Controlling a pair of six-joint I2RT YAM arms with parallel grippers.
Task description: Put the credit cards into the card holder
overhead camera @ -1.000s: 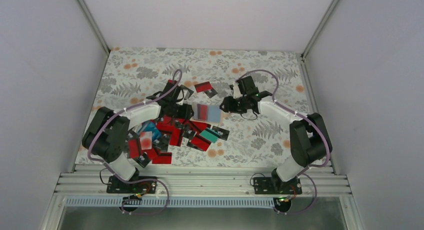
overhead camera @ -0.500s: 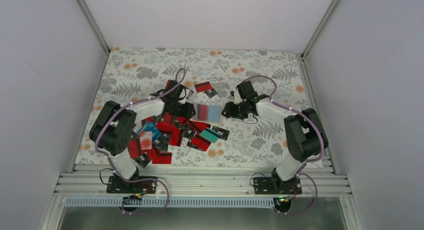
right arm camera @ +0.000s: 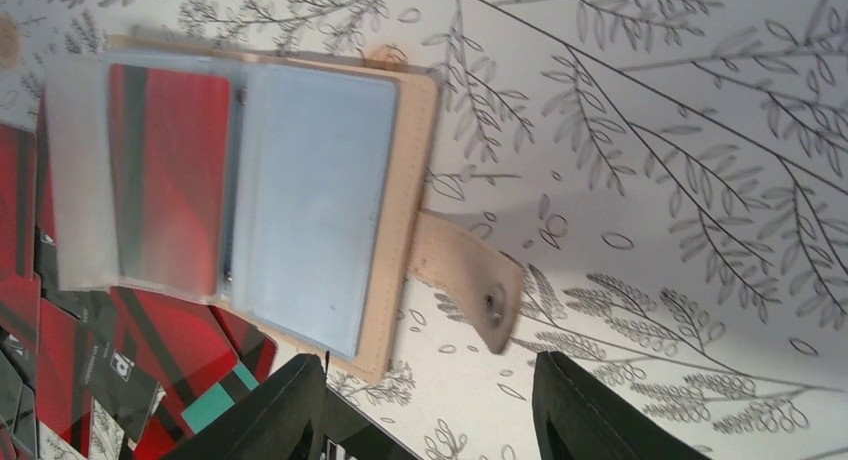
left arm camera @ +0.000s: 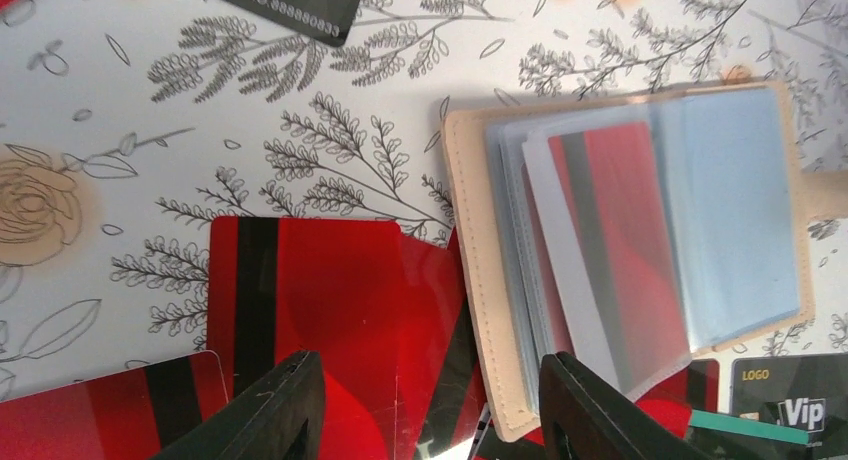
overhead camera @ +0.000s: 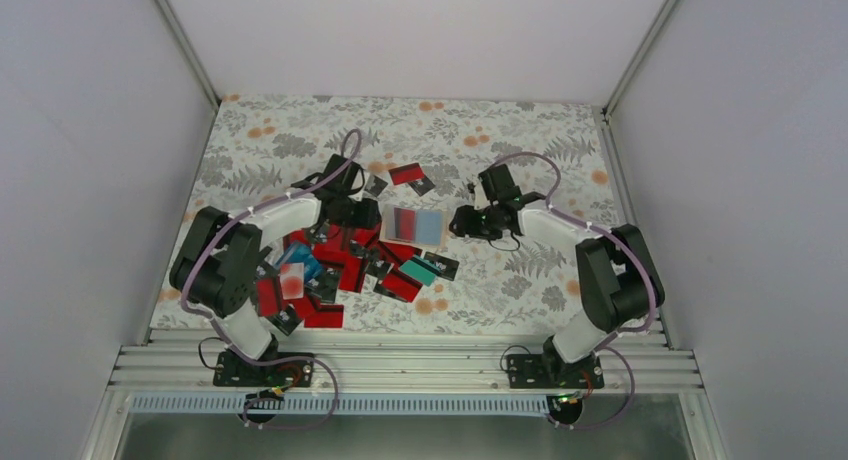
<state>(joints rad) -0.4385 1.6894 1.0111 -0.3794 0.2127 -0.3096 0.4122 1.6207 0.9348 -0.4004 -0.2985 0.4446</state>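
Note:
The tan card holder (overhead camera: pixel 415 223) lies open on the floral table, its clear sleeves facing up and a red card in the left sleeve (left arm camera: pixel 620 240). It also shows in the right wrist view (right arm camera: pixel 300 200), with its snap strap (right arm camera: pixel 465 275) pointing at the right gripper. My left gripper (overhead camera: pixel 362 217) is open and empty just left of the holder, over red credit cards (left arm camera: pixel 330 310). My right gripper (overhead camera: pixel 462 222) is open and empty just right of the holder. The open jaws also show in the left wrist view (left arm camera: pixel 430 410) and the right wrist view (right arm camera: pixel 430 410).
A heap of red, black and teal cards (overhead camera: pixel 330 270) lies in front of and left of the holder. A teal card (overhead camera: pixel 418 271) lies near its front edge. A red and black card (overhead camera: pixel 410 175) lies behind it. White walls enclose the table.
The left gripper has drawn back a little from the holder's left edge. The right gripper has shifted slightly nearer me, beside the strap. The holder has not moved.

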